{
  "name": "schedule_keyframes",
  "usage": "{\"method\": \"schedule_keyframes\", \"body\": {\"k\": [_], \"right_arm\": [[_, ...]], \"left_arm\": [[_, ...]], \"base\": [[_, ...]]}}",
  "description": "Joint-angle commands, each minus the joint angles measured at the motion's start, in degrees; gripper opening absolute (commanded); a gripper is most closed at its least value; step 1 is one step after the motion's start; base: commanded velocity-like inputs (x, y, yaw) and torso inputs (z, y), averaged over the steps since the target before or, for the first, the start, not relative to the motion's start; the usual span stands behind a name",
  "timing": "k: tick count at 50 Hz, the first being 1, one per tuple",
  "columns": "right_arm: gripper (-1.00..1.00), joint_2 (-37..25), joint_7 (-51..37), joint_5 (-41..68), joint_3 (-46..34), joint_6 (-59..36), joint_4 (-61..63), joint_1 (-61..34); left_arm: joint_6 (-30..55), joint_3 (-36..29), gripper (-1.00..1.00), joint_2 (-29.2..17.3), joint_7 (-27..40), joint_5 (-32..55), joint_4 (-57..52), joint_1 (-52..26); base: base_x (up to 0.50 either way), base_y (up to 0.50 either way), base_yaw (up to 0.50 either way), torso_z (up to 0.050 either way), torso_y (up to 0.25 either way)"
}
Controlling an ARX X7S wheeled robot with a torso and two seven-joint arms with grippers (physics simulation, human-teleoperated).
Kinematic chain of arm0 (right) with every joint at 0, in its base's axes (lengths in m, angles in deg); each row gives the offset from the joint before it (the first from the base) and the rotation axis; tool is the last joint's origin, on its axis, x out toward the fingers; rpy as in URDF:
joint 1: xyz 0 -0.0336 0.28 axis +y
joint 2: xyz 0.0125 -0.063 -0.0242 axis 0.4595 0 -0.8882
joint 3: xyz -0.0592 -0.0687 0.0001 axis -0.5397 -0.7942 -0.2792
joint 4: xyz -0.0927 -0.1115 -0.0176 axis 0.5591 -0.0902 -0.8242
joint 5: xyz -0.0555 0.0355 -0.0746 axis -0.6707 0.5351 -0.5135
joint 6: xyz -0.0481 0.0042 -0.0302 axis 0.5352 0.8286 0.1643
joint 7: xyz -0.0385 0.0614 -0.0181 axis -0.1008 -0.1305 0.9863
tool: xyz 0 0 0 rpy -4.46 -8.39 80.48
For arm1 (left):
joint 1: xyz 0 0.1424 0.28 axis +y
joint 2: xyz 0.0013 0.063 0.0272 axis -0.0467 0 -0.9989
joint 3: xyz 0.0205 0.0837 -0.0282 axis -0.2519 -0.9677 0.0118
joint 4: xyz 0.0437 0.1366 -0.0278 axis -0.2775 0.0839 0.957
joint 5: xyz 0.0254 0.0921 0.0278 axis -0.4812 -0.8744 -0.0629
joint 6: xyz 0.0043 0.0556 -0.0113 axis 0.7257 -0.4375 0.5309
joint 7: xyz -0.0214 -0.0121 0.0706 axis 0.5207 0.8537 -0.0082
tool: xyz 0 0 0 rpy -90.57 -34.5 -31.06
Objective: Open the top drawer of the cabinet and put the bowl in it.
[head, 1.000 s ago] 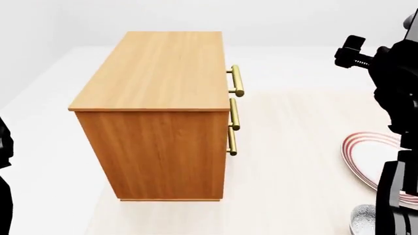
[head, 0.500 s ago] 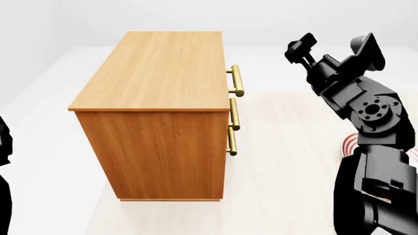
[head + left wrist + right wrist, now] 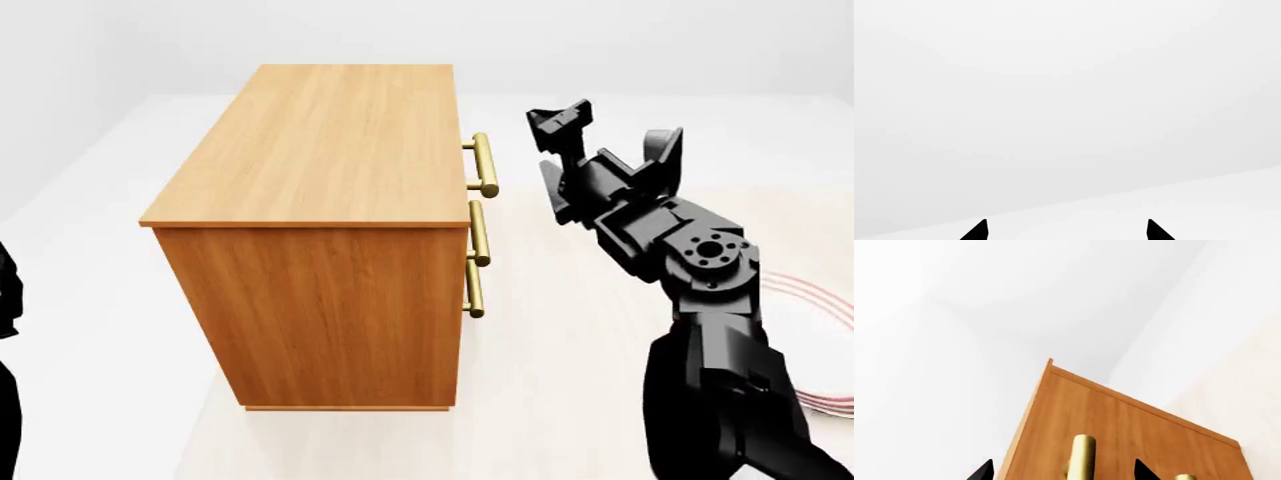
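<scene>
The orange-brown cabinet (image 3: 320,200) stands left of centre in the head view, its brass handles facing right. The top drawer (image 3: 1121,435) is shut. Its bar handle (image 3: 482,165) juts from the front. My right gripper (image 3: 550,150) hovers open just right of that handle, apart from it. In the right wrist view the handle (image 3: 1082,457) lies between the spread tips of the right gripper (image 3: 1062,471). My left gripper (image 3: 1066,232) is open with nothing in it and faces blank white. The bowl is hidden behind my right arm.
Two lower brass handles (image 3: 477,232) (image 3: 473,290) sit under the top one. A white plate with red rings (image 3: 817,300) shows partly behind my right arm (image 3: 707,330) on the pale floor. My left arm (image 3: 7,300) is at the left edge.
My right arm has swung left from the picture's right edge towards the cabinet's top handle. It now covers the bowl and the left part of the plate. The cabinet has not moved.
</scene>
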Motion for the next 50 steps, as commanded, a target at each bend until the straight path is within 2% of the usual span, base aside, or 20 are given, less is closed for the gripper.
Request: {"method": "schedule_keyframes", "body": {"k": [1, 9, 28, 50], "right_arm": [[1.00, 1.0, 2.2, 2.2, 1.1, -2.1, -2.1, 1.3], [1.00, 1.1, 3.2, 2.9, 1.5, -1.8, -2.6, 1.3], [1.00, 1.1, 9.3, -0.5, -1.3, 1.9, -14.2, -2.1], [1.00, 1.3, 12.3, -3.0, -0.8, -0.1, -15.6, -1.9]], "left_arm": [[0.0, -0.1, 1.00, 0.0, 0.0, 0.0, 0.0, 0.1], [0.1, 0.1, 1.00, 0.0, -0.1, 0.1, 0.0, 0.0], [0.3, -0.2, 1.00, 0.2, 0.5, -0.2, 0.0, -0.1], [0.9, -0.2, 1.00, 0.2, 0.6, 0.1, 0.0, -0.7]], "base": [[0.00, 0.00, 0.00, 0.000, 0.000], [0.00, 0.00, 0.00, 0.000, 0.000], [0.00, 0.00, 0.00, 0.000, 0.000], [0.00, 0.00, 0.00, 0.000, 0.000]]}}
